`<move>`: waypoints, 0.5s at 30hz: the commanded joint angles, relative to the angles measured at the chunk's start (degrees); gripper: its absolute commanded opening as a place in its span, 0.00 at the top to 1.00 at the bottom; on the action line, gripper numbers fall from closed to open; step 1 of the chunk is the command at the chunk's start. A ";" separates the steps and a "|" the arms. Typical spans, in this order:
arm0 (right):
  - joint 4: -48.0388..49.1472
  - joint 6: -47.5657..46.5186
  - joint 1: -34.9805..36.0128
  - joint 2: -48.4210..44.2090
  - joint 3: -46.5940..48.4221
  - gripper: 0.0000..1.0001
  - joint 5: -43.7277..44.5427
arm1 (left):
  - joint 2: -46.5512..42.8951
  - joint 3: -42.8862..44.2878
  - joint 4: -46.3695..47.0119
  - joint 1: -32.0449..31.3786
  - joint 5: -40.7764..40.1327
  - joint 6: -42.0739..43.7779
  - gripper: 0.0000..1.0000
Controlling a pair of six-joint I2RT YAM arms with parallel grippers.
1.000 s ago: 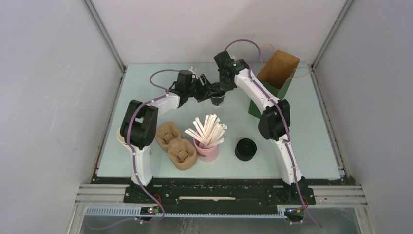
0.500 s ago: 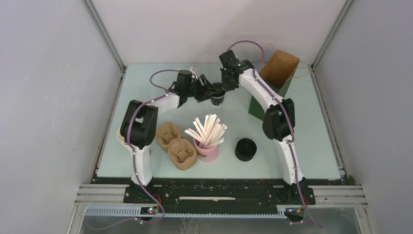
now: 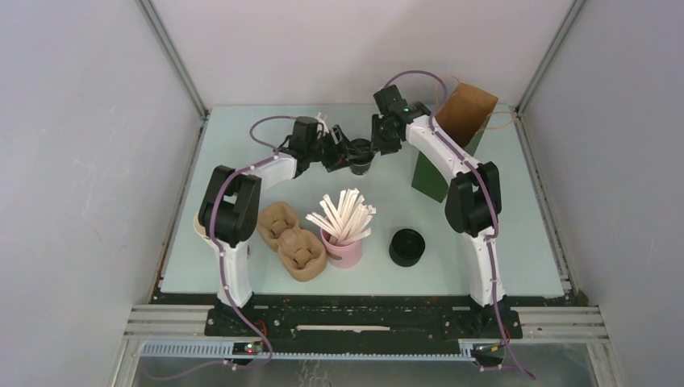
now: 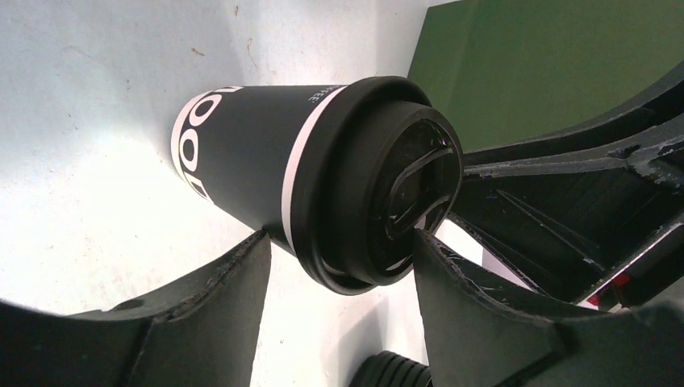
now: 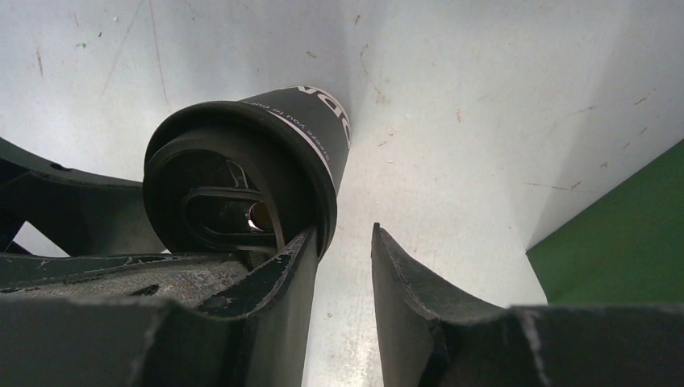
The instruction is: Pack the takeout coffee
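The takeout coffee (image 3: pixel 361 162), a small black cup with white lettering and a black lid, stands upright at the far middle of the table. My left gripper (image 3: pixel 356 155) is shut on it. In the left wrist view one finger presses the cup wall (image 4: pixel 234 153) and the other the lid (image 4: pixel 387 185), with the left gripper (image 4: pixel 339 246) spanning both. My right gripper (image 3: pixel 377 146) is just right of the cup. It stands open in its wrist view, right gripper (image 5: pixel 343 242) with nothing between its fingers and the lid (image 5: pixel 226 193) beside its left finger.
A brown paper bag with a green side (image 3: pixel 456 133) stands open at the far right, close behind the right arm. Nearer are a pink holder of straws (image 3: pixel 344 248), a squat stack of black lids (image 3: pixel 406 247) and brown pulp cup carriers (image 3: pixel 291 239).
My right gripper has opened off the lid and drawn back a little to the right, its arm swinging toward the bag. The left gripper keeps the cup, still in about the same place.
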 commanded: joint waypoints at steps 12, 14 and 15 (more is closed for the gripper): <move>-3.30 -3.42 1.79 5.00 11.89 0.55 -12.91 | 4.54 10.49 -18.46 -1.27 -3.38 8.47 0.29; -3.24 -3.66 0.85 5.30 12.71 0.54 -13.88 | 5.60 12.84 -19.58 -1.20 -3.33 8.59 0.29; -3.25 -3.86 0.42 5.40 13.00 0.54 -14.71 | 5.93 13.87 -20.12 -1.04 -3.18 8.53 0.29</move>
